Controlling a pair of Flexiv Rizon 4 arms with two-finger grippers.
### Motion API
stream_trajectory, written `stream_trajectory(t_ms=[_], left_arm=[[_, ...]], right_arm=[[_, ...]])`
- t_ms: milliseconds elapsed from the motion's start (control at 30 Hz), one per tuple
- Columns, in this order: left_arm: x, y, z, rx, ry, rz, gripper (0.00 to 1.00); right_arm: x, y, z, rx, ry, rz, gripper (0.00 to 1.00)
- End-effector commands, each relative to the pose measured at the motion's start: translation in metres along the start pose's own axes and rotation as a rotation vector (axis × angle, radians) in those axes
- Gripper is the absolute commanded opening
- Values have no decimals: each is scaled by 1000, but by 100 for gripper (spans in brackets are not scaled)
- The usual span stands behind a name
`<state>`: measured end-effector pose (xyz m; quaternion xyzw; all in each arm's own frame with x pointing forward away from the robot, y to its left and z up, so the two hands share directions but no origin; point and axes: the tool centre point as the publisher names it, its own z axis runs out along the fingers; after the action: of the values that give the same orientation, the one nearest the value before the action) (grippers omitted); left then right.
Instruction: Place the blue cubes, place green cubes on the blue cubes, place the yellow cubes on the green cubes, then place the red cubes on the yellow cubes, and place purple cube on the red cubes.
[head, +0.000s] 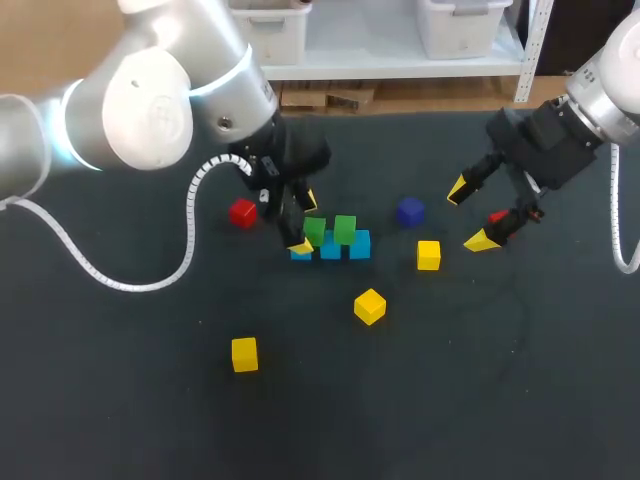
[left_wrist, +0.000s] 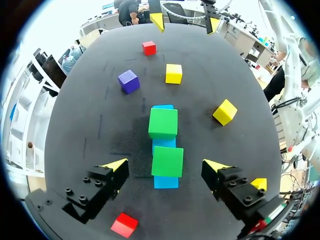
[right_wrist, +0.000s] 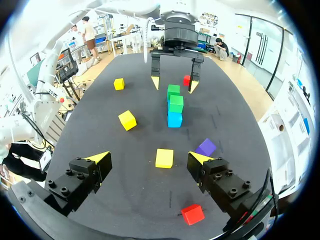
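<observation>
Three blue cubes (head: 331, 247) lie in a row mid-table. Two green cubes (head: 345, 229) rest on them: one (left_wrist: 167, 161) over the left gap between blue cubes, one (left_wrist: 163, 123) over the right gap. My left gripper (head: 305, 222) hangs open astride the near green cube, and its fingertips (left_wrist: 116, 164) stand clear of both sides. My right gripper (head: 470, 214) is open and empty at the right, over a red cube (head: 497, 216). A second red cube (head: 241, 212) sits left of the row. The purple cube (head: 409, 211) and three yellow cubes (head: 428, 254) (head: 369, 306) (head: 244, 354) lie loose.
In the right wrist view, a yellow cube (right_wrist: 164, 158) and the purple cube (right_wrist: 206, 147) lie ahead of the right gripper (right_wrist: 149, 160), with the red cube (right_wrist: 192, 214) under it. Dark table (head: 120, 400) stretches bare at the front left and front right.
</observation>
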<state>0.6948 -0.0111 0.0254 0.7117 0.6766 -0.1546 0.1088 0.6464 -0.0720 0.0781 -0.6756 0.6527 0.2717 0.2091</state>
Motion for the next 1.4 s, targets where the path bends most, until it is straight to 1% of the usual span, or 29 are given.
stream_trajectory(t_ms=[33, 233, 700, 1067, 1400], left_arm=[[0, 2, -1, 0, 1, 1, 100], [-2, 8, -1, -6, 1, -1, 100], [-20, 17, 4, -11, -20, 33, 100], [-27, 20, 8, -6, -33, 42, 100], [-26, 24, 9, -3, -29, 47, 100]], right_arm=[[0, -1, 0, -2, -3, -2, 100], [0, -1, 0, -2, -3, -2, 100], [0, -1, 0, -2, -3, -2, 100], [0, -1, 0, -2, -3, -2, 100], [0, -1, 0, -2, -3, -2, 100]])
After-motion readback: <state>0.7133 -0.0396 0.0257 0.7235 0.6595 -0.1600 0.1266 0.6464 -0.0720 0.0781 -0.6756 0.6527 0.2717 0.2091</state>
